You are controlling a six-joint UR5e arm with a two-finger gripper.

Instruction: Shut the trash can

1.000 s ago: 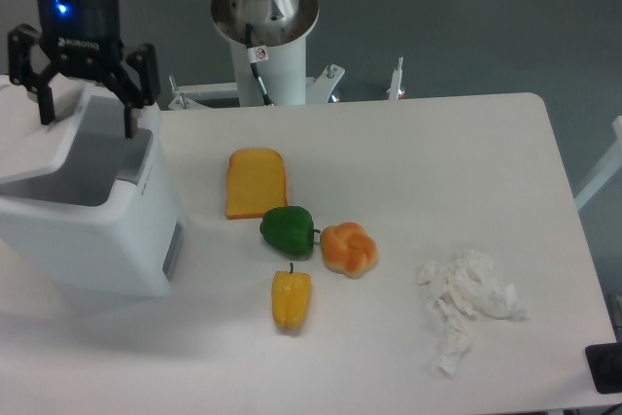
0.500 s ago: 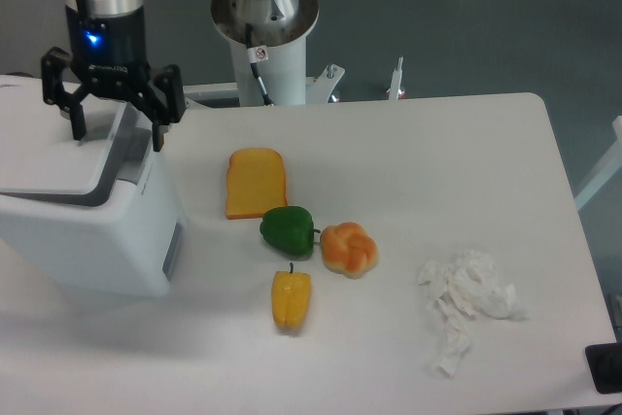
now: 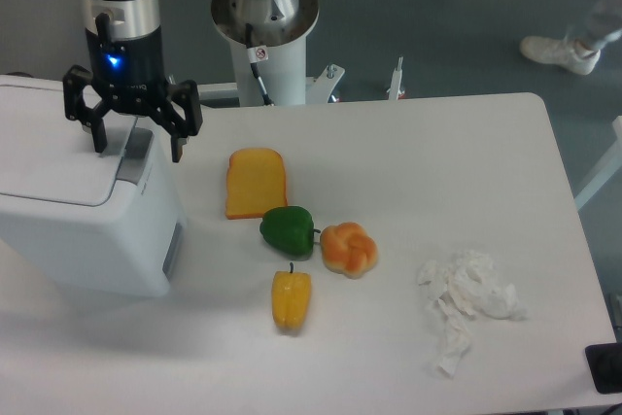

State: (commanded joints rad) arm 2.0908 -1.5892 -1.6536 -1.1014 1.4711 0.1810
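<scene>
The trash can (image 3: 78, 230) is a large white boxy bin at the table's left edge. Its flat white lid (image 3: 49, 148) lies down level on the body, with a grey latch strip (image 3: 136, 153) at its right end. My gripper (image 3: 137, 151) hangs at the can's back right corner, just over that latch strip. Its two black fingers are spread wide, one over the lid (image 3: 97, 138) and one off the can's right side (image 3: 178, 148). Nothing is held between them.
A toy slice of orange bread (image 3: 257, 182) lies right of the can. A green pepper (image 3: 289, 230), an orange bun (image 3: 349, 249) and a yellow pepper (image 3: 291, 299) sit mid-table. Crumpled white tissue (image 3: 466, 303) lies at the right. The arm's base (image 3: 264, 21) stands behind.
The lid has gone from raised, with the can's inside showing, to lying flat on the body. My gripper moved right and slightly down, staying open.
</scene>
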